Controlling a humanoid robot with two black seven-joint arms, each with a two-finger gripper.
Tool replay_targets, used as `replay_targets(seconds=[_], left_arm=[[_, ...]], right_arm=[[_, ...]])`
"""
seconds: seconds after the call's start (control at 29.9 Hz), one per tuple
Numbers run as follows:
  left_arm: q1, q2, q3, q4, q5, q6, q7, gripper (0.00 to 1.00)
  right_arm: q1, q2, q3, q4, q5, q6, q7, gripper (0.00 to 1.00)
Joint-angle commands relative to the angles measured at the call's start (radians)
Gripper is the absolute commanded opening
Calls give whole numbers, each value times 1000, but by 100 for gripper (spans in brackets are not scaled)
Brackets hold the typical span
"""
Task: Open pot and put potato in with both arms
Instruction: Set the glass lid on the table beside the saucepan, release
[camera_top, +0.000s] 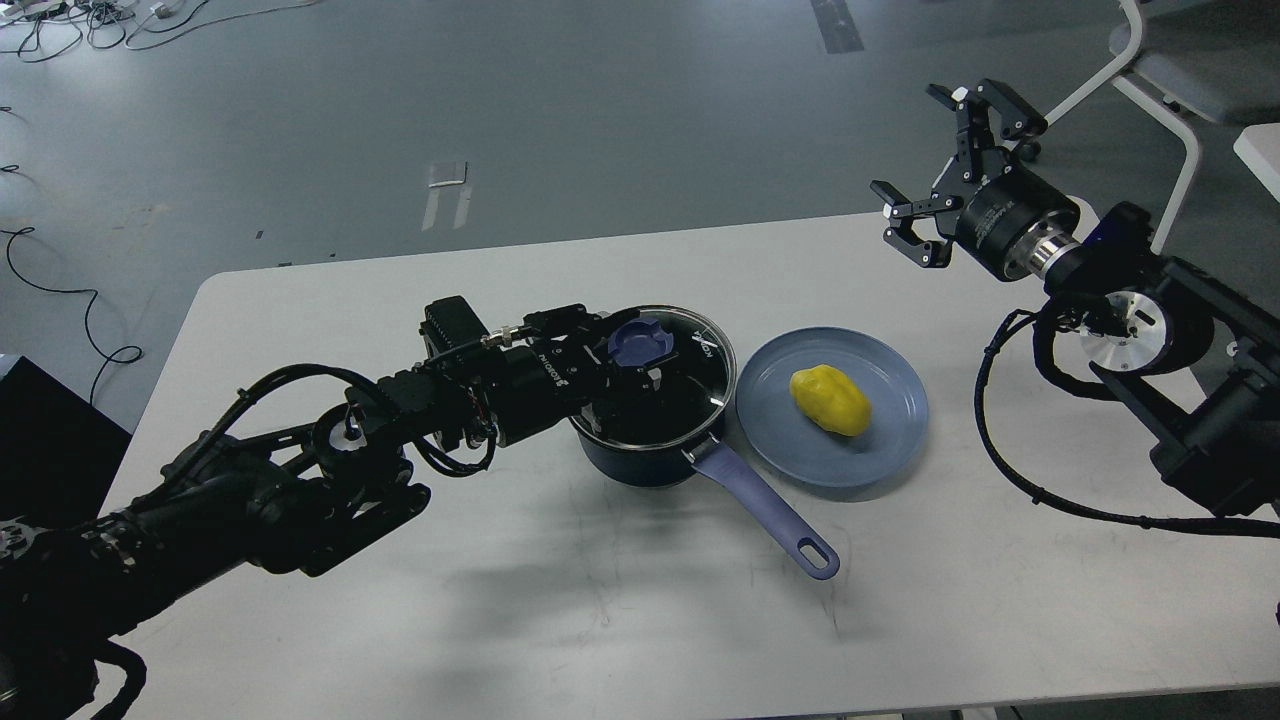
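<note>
A dark blue pot (640, 455) stands mid-table, its lilac handle (765, 510) pointing to the front right. Its glass lid (690, 385) with a blue knob (640, 347) sits tilted over the pot's mouth. My left gripper (632, 362) is shut on the lid knob. A yellow potato (829, 400) lies on a blue plate (880, 445) just right of the pot. My right gripper (935, 175) is open and empty, held high above the table's far right edge, well away from the potato.
The white table (600, 620) has bare room in front and to the left. A white chair frame (1160, 90) stands behind the right arm. Cables (60, 290) lie on the grey floor at left.
</note>
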Motion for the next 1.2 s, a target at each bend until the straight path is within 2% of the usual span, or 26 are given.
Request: replay_targets(seconds=[0.0, 0.13, 0.23, 0.37, 0.53, 0.77, 0.87, 1.04, 1.17], left_arm=[[-18, 44, -3, -95, -40, -4, -1, 48], [-46, 86, -10, -119, -82, -4, -1, 49], [-69, 101, -9, -89, -100, -2, -1, 49], [-67, 145, -4, 14, -100, 36, -1, 48], [-49, 216, 2, 54, -100, 67, -1, 48], [63, 277, 2, 68, -99, 99, -1, 48], [104, 277, 2, 83, -99, 127, -1, 48], [150, 262, 2, 146, -102, 127, -1, 48], [199, 257, 2, 152, -103, 127, -1, 48]], right_arm=[[-1, 2, 0, -1, 0, 0, 0, 100], [-8, 7, 0, -1, 0, 0, 0, 100], [-8, 7, 0, -1, 0, 0, 0, 100], [-11, 8, 0, -1, 0, 2, 0, 100], [-12, 13, -1, -3, 0, 2, 0, 100], [-12, 24, -3, -14, -3, 2, 0, 100], [-12, 25, -5, -15, -3, 2, 0, 100], [-11, 24, -9, -14, -3, 2, 0, 100], [-11, 22, -9, -14, -3, 2, 0, 100]])
